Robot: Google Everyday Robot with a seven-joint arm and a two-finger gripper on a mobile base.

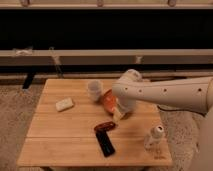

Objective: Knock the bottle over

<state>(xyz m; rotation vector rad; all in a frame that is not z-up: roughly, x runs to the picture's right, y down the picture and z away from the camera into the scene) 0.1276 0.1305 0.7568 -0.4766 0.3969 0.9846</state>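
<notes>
Your gripper (119, 114) hangs over the table (55, 135) centre, open or closed I cannot tell; the bottle (154, 138) stands upright near-right, well apart, untouched.

Light-wood slatted table (60, 135): matt planks. Small pale translucent plastic bottle (154, 139), near right: smooth white cap. Whitish translucent plastic cup (95, 90), far centre. My gripper (120, 113), mid-table, below my smooth off-white arm shell (165, 92).
</notes>
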